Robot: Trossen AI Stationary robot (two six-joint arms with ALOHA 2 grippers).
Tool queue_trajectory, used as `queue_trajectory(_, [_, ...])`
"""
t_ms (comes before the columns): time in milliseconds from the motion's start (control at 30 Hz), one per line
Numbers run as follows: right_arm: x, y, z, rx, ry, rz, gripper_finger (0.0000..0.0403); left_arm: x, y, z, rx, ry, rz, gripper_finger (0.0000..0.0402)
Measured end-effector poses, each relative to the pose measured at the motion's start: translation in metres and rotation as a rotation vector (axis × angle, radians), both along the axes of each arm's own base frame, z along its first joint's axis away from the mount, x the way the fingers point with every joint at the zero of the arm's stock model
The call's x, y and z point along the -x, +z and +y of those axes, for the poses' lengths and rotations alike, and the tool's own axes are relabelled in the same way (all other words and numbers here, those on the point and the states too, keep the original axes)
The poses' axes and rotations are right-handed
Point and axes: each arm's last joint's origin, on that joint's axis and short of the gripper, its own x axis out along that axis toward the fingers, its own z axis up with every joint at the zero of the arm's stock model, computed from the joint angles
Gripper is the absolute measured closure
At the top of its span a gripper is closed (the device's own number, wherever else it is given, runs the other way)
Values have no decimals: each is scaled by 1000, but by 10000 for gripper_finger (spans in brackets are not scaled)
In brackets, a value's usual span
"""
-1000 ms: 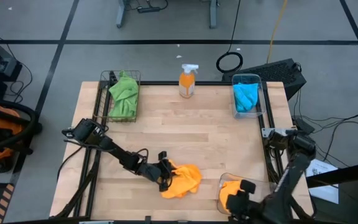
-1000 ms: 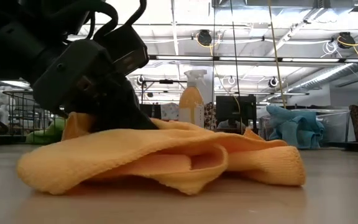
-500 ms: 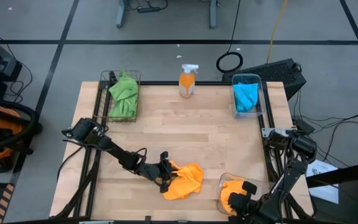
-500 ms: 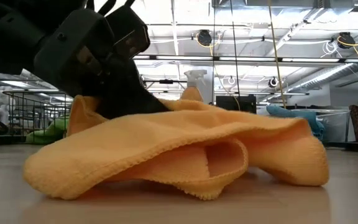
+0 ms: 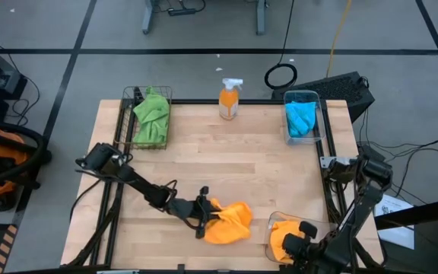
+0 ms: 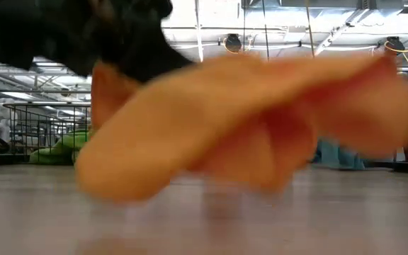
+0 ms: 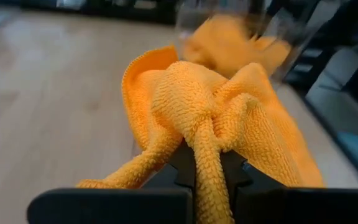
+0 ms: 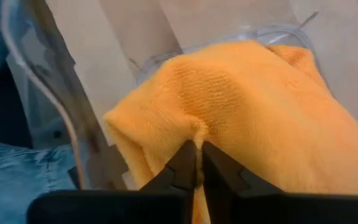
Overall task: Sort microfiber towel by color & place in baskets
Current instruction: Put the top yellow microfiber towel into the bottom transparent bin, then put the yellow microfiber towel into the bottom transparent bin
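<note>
One orange towel [image 5: 230, 222] is bunched at the table's near middle, and my left gripper [image 5: 203, 218] is shut on its left end. In the low view this orange towel [image 6: 246, 120] fills the picture, blurred. A second orange towel [image 5: 283, 232] lies in a clear plastic basket [image 5: 271, 228] at the near right corner, where my right gripper [image 8: 196, 163] is shut on it. Green towels [image 5: 151, 114] fill the black mesh basket [image 5: 129, 122] at far left. Blue towels [image 5: 301, 118] sit in the clear basket [image 5: 317, 114] at far right. My left gripper pinches a bunched fold [image 7: 205, 152] of the orange towel between its two fingers, coming nearly level from the table's left. Several layers are gathered in the pinch. The rest of the towel spreads out beyond the fingertips toward the right. My right gripper pinches a small raised fold [image 8: 196, 134] on top of the second orange towel between its two fingertips [image 8: 182, 163], coming from above. The towel rests inside the clear basket.
An orange spray bottle [image 5: 230, 99] with a white trigger stands at the far edge's middle. Bare wooden tabletop [image 5: 234, 160] lies between the baskets. The near right basket's clear wall [image 8: 39, 87] stands close beside my right gripper.
My left gripper has moved up with the orange towel. The towel has risen and swung with it, its folds higher in the low view than a second ago.
</note>
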Motion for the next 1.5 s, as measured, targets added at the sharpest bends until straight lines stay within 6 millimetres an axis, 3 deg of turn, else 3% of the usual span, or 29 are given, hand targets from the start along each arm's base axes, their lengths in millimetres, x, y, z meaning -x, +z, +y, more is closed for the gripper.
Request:
queue_trajectory(300, [8,45,5,0,-31,-87,300,3,71,-4,-49,-49,-208,379])
queue_trajectory(500, [1,87,12,141,66,-404,248,-2,107,-5,-107,-52,-262,379])
queue_trajectory(733, [-16,121,19,432,225,-721,204,-18,131,-4,-185,34,-208,379])
queue_trajectory(867, [-37,127,14,548,252,-759,172,-23,141,-1,-165,67,-228,379])
queue_trajectory(1000, [-62,125,-4,631,227,-710,138,-25,148,-2,-143,30,-251,379])
queue_trajectory(1233, [-90,121,-34,705,166,-626,80,-25,152,-7,-128,-63,-275,379])
queue_trajectory(1500, [-108,122,-50,738,181,-582,66,-25,154,-9,-201,-138,-318,379])
